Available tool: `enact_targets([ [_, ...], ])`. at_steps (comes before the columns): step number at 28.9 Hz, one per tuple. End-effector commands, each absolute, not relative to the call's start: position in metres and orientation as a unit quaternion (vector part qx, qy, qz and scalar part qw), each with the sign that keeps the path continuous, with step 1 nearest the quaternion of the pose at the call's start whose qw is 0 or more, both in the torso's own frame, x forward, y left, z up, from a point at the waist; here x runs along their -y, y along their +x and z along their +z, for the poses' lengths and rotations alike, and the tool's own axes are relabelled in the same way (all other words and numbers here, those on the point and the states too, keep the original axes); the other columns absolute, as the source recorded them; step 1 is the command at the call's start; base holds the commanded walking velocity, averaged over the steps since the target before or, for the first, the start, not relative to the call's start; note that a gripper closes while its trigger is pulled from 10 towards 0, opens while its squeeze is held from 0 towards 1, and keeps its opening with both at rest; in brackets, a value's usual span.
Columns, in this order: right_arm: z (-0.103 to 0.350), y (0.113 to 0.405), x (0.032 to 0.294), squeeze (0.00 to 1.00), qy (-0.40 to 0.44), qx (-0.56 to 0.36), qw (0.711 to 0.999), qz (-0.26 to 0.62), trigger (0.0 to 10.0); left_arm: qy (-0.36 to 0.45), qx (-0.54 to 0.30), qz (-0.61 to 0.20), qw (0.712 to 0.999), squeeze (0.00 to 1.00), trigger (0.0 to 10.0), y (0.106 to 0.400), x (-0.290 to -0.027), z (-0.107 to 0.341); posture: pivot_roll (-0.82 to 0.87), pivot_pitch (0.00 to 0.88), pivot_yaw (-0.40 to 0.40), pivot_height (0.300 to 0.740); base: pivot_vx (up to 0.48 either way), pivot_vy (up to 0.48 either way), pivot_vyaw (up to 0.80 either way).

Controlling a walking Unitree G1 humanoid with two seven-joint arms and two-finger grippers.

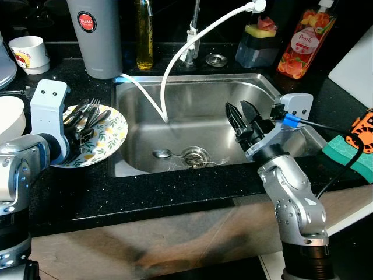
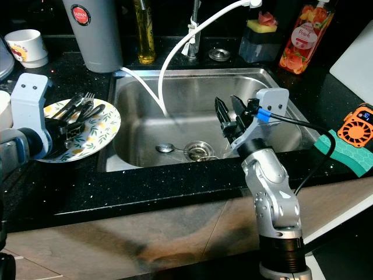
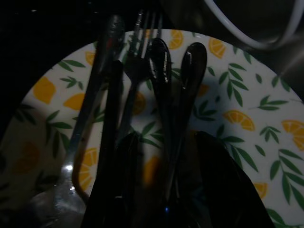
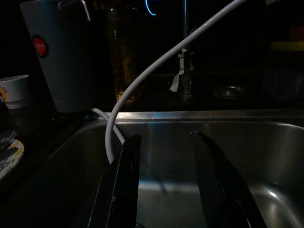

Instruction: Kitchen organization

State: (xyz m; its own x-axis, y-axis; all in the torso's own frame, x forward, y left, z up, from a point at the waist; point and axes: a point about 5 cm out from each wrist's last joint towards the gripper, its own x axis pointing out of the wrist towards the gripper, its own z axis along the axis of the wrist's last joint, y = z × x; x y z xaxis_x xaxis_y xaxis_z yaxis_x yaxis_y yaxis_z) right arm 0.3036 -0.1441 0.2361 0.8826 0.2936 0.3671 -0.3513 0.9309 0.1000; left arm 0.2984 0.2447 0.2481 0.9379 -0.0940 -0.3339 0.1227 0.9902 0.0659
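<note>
A spoon (image 1: 162,154) is lying in the sink (image 1: 256,87) beside the drain (image 1: 194,154). The right gripper (image 1: 243,118) is hovering over the sink to the right of it, fingers spread and empty. The left gripper (image 1: 80,127) is sitting over cutlery (image 3: 156,85) on the lemon plate (image 1: 111,137) on the tabletop (image 1: 175,192); I cannot tell its fingers' state.

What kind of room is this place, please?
Most likely a home kitchen: a steel sink set in a black counter, a lemon-patterned plate holding cutlery, and a soap bottle behind.
</note>
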Motion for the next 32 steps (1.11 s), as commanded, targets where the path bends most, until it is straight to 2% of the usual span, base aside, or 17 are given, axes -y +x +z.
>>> enact_targets([
  [1,0.235,0.305,0.145,0.0,0.078,0.173,0.968,0.165,10.0,0.033,-0.171,-0.055,0.983,0.0,10.0,0.298,-0.247,0.253,0.12,0.069,-0.059,0.74,0.0,0.0,0.0],
  [5,0.234,0.305,0.145,0.0,0.079,0.172,0.968,0.165,10.0,0.022,-0.18,-0.063,0.981,0.0,10.0,0.297,-0.246,0.252,0.12,0.071,-0.056,0.74,0.0,0.0,0.0],
  [6,0.234,0.305,0.145,0.0,0.079,0.172,0.968,0.165,10.0,0.018,-0.192,-0.069,0.979,0.0,6.8,0.296,-0.244,0.247,0.12,0.071,-0.056,0.74,0.0,0.0,0.0],
  [7,0.234,0.305,0.145,0.0,0.08,0.172,0.968,0.164,10.0,0.012,-0.206,-0.072,0.976,0.0,4.6,0.294,-0.243,0.24,0.12,0.073,-0.054,0.74,0.0,0.0,0.0],
  [8,0.234,0.304,0.145,0.0,0.081,0.172,0.968,0.164,10.0,0.011,-0.217,-0.072,0.973,0.0,1.7,0.293,-0.242,0.234,0.12,0.073,-0.054,0.74,0.0,0.0,0.0],
  [9,0.233,0.304,0.145,0.0,0.081,0.171,0.968,0.163,10.0,0.015,-0.225,-0.069,0.972,0.0,0.0,0.292,-0.241,0.229,0.12,0.073,-0.054,0.74,0.0,0.0,0.0],
  [15,0.233,0.304,0.146,0.0,0.082,0.171,0.969,0.161,10.0,0.045,-0.236,-0.042,0.97,0.0,0.0,0.292,-0.243,0.219,0.12,0.078,-0.054,0.74,0.0,0.0,0.0],
  [17,0.233,0.304,0.146,0.0,0.082,0.171,0.969,0.161,10.0,0.062,-0.211,-0.033,0.975,0.0,0.0,0.295,-0.243,0.227,0.12,0.078,-0.056,0.74,0.0,0.0,0.0],
  [20,0.233,0.305,0.146,0.0,0.082,0.171,0.969,0.16,10.0,0.042,-0.111,-0.053,0.992,0.0,0.0,0.302,-0.233,0.254,0.12,0.078,-0.057,0.74,0.0,0.0,0.0],
  [22,0.233,0.305,0.146,0.0,0.082,0.171,0.969,0.16,10.0,0.042,-0.111,-0.053,0.992,0.0,0.0,0.302,-0.233,0.254,0.12,0.078,-0.057,0.74,0.0,0.0,0.0],
  [24,0.233,0.305,0.146,0.0,0.083,0.172,0.969,0.16,10.0,0.018,-0.027,-0.076,0.997,0.0,0.0,0.304,-0.223,0.278,0.12,0.076,-0.058,0.74,0.0,0.0,0.0],
  [25,0.233,0.305,0.146,0.0,0.083,0.172,0.969,0.16,10.0,0.018,-0.027,-0.076,0.997,0.0,0.0,0.304,-0.223,0.278,0.12,0.076,-0.058,0.74,0.0,0.0,0.0],
  [26,0.234,0.305,0.146,0.0,0.083,0.172,0.969,0.16,10.0,0.001,0.023,-0.099,0.995,0.0,2.5,0.304,-0.213,0.292,0.12,0.076,-0.058,0.74,0.0,0.0,0.0],
  [27,0.234,0.306,0.146,0.0,0.084,0.172,0.968,0.159,10.0,-0.023,0.046,-0.134,0.99,0.0,10.0,0.304,-0.2,0.299,0.12,0.074,-0.058,0.74,0.0,0.0,0.0],
  [31,0.234,0.306,0.145,0.0,0.085,0.173,0.968,0.159,10.0,-0.048,0.027,-0.217,0.975,0.0,10.0,0.316,-0.153,0.289,0.11,0.074,-0.063,0.74,0.0,0.0,0.0],
  [32,0.234,0.306,0.145,0.0,0.085,0.173,0.968,0.159,10.0,-0.048,0.027,-0.217,0.975,0.0,10.0,0.316,-0.153,0.289,0.11,0.074,-0.063,0.74,0.0,0.0,0.0],
])
